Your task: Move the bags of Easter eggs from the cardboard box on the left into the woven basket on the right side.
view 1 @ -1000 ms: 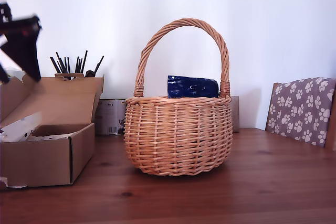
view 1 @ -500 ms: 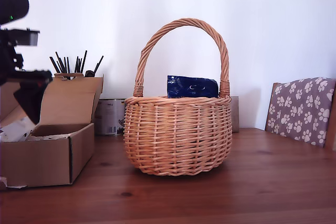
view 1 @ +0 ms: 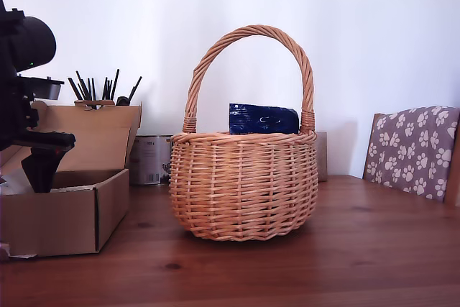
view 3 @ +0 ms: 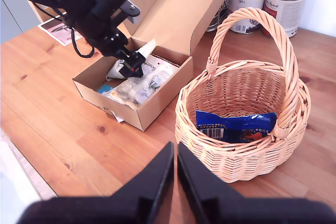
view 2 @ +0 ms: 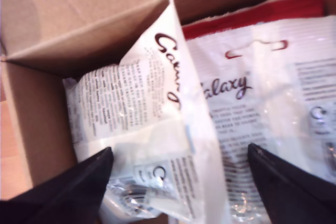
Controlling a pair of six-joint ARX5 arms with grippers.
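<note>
- The cardboard box point(view 1: 68, 213) is plain brown corrugated board, low and rectangular, its hinged flap standing open; it sits on the wooden bench point(view 1: 345, 249) at the exterior view's left.
- Inside it lie glossy, crinkly white packets point(view 2: 157, 108) with dark script lettering, one edged in red; they overlap each other.
- The woven basket point(view 1: 244, 185) is round, light-brown wicker with a tall arched handle, standing beside the box, toward the exterior view's right.
- A dark blue crinkly bag point(view 3: 236, 125) leans against the basket's inner wall.
- My first arm reaches down from the exterior view's left, its black end effector point(view 2: 178, 182) lowered into the box.
- Its jaws are spread wide, one on each side of the white packets; I cannot tell whether they touch them.
- My second end effector point(view 3: 175, 174) hovers above the bench near the basket, jaws pressed together, holding nothing.
</note>
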